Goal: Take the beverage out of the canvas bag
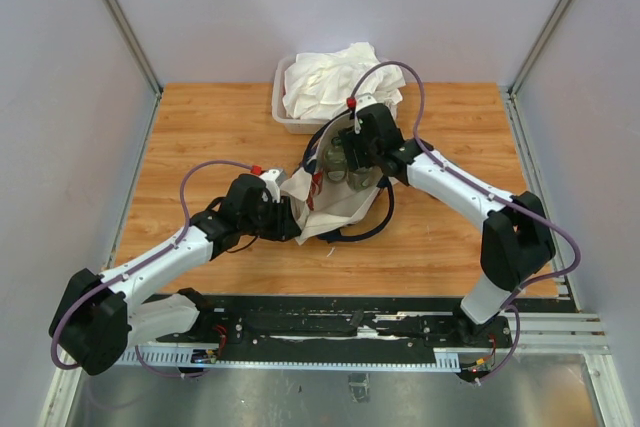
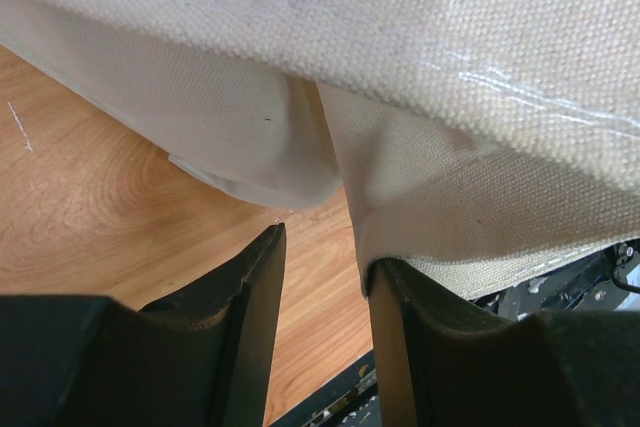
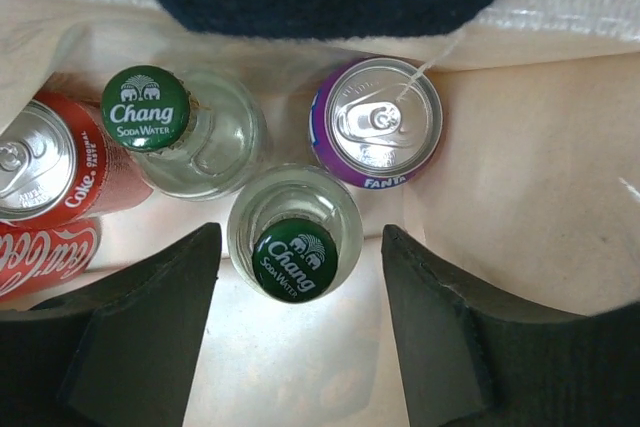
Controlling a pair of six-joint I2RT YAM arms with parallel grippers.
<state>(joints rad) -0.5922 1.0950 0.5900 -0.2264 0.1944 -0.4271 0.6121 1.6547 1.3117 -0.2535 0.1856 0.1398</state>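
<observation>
Showing the right gripper [image 3: 298,239] above the open mouth of the canvas bag [image 1: 338,209], jaws spread and clamped on nothing, 1 finger to either side of a green-capped soda-water bottle [image 3: 295,259]. This bottle stands upright inside the bag, its long axis running straight toward the claw, so a descent along that axis looks the likely approach; the right arm is the nearer.

The right wrist view best reveals the contents: a 2nd bottle [image 3: 165,117], a purple can [image 3: 385,127] and red cola cans [image 3: 60,177]. The left wrist view shows the left gripper [image 2: 328,252], jaws apart, the bag's hem at 1 fingertip and not visibly pinched. From above, the bag lies mid-way across the table [image 1: 200,137], near a tub [image 1: 279,107] of white cloth [image 1: 330,77].
</observation>
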